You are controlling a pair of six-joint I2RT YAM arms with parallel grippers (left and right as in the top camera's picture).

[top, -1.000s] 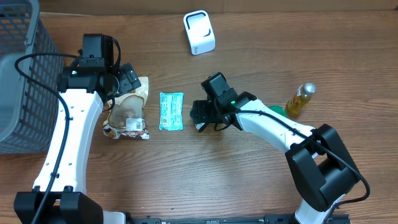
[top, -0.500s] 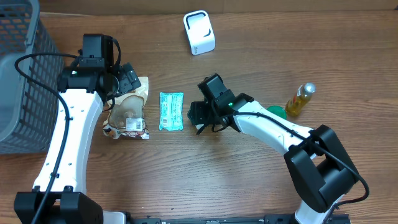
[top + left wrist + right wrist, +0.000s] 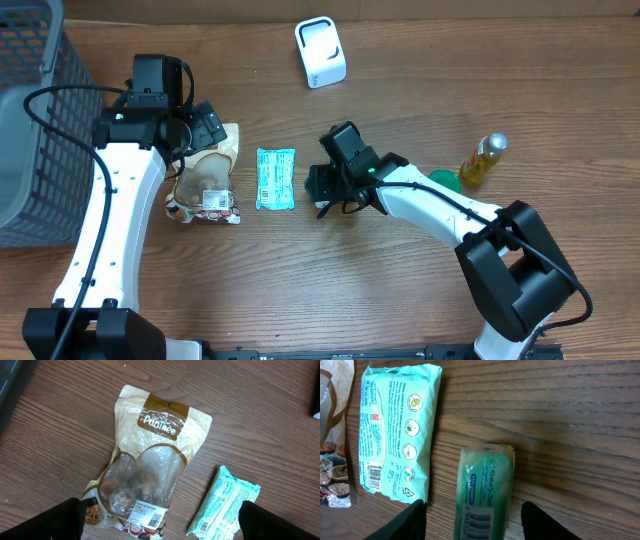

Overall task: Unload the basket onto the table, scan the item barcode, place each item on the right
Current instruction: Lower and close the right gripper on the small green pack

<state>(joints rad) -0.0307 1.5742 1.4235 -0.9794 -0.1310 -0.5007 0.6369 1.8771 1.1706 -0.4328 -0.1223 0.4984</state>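
A small green tissue packet (image 3: pixel 482 492) lies on the wooden table with its barcode label (image 3: pixel 476 525) facing up. My right gripper (image 3: pixel 472 527) straddles it, open, with a gap between the packet and each finger (image 3: pixel 402 522). From overhead the right gripper (image 3: pixel 318 190) covers that packet, just right of a mint wipes pack (image 3: pixel 275 178). My left gripper (image 3: pixel 160 522) hangs wide open above a brown snack bag (image 3: pixel 150 455), touching nothing. The white scanner (image 3: pixel 320 52) stands at the back of the table.
A grey mesh basket (image 3: pixel 30 120) fills the far left. At the right stand a yellow bottle (image 3: pixel 482 160) and a green lid (image 3: pixel 443 179). The mint wipes pack (image 3: pixel 397 430) lies close beside the right gripper's left finger.
My right gripper has stayed in place over the green packet and its jaws have narrowed a little. The left arm has not moved.
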